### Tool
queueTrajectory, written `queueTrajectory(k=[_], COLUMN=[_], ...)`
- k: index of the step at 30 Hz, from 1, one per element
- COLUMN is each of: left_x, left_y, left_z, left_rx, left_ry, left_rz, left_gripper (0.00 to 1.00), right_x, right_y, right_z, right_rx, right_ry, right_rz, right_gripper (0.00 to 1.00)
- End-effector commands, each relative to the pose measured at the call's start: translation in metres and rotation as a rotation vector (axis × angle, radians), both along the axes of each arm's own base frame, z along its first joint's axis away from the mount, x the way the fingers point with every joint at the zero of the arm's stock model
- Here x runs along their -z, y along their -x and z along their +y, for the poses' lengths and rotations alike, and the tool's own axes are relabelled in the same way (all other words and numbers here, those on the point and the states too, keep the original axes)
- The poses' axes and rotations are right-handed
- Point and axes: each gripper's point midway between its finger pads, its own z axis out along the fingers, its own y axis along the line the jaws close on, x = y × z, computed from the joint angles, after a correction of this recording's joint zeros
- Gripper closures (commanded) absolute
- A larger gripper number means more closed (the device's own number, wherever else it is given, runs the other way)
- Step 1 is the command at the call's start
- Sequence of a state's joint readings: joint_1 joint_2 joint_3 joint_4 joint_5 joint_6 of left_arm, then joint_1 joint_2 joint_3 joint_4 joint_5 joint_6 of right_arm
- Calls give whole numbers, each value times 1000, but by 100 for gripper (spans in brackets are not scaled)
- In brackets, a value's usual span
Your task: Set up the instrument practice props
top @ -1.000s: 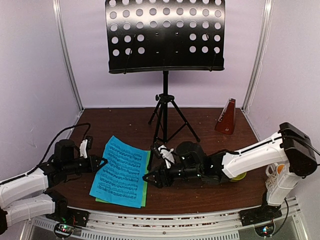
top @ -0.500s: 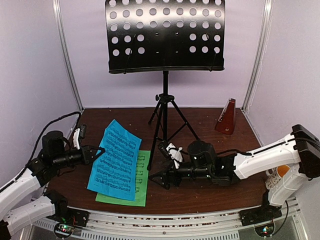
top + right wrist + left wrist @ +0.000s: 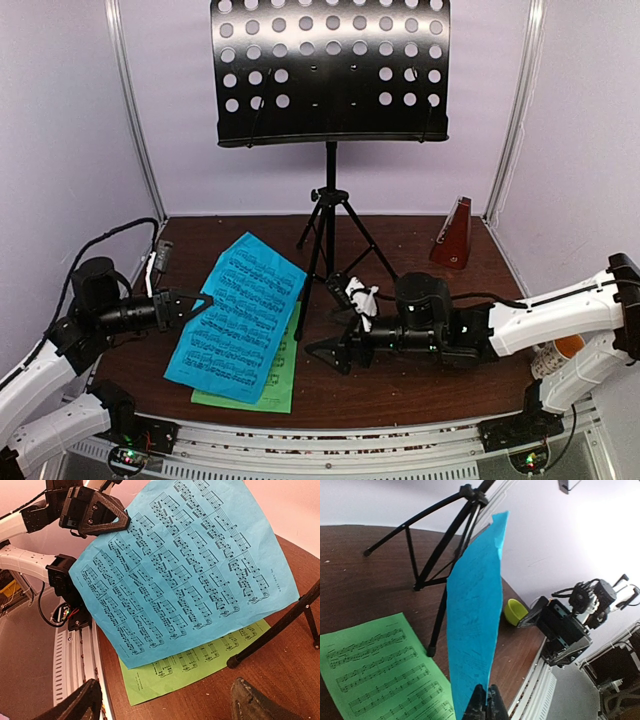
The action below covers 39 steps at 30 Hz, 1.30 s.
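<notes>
Because the blue music sheet (image 3: 237,320) is a single thin leaf of paper, it should weigh next to nothing, flop and curl under its own weight, and crease or tear if pinched hard or dragged. The sensible hold is at an edge, and a second pinch on the opposite edge would probably be needed to stop it sagging on the way up. It is bright blue, printed with black staves on the face turned toward the right wrist camera, and it bends slightly at its top corner. It hangs tilted above the table (image 3: 420,385), to the left of the tripod legs of the music stand (image 3: 330,70) and well below that stand's perforated desk. The left gripper (image 3: 205,303) is clamped on its left edge. Under it, beside the stand's near-left foot, the green sheet (image 3: 255,385) lies flat and partly covered. Just in front of the stand's legs, the right gripper (image 3: 322,355) points at the lifted sheet with its jaws spread wide and nothing between them. The metronome (image 3: 454,235) stands to the right of the stand, toward the back wall.
</notes>
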<state>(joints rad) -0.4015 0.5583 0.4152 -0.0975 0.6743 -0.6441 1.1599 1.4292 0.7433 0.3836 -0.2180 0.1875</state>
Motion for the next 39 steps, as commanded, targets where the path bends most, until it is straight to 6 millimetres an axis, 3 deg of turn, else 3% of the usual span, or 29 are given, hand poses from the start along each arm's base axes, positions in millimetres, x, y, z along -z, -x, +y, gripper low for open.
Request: queueTrajectory(k=[1,15,33,39], left_x=[-38,-45,-42,-39], left_y=[19,34,37,37], left_z=[-11,-22,-27,-38], left_rx=[129,234,255,276], left_ry=[105,160,160,81], left_rz=[-114,-116,-97,-63], left_gripper=[100,100,100,100], right_x=[-11,-41,-51,-73], right_y=[3,14,15,18], right_z=[-10,-29,-33,-37], right_rx=[-18,-62,-72,-105], right_ry=[10,54,98,142], right_rz=[-49,-143,-177,-237], right_gripper=[11,10,11,12])
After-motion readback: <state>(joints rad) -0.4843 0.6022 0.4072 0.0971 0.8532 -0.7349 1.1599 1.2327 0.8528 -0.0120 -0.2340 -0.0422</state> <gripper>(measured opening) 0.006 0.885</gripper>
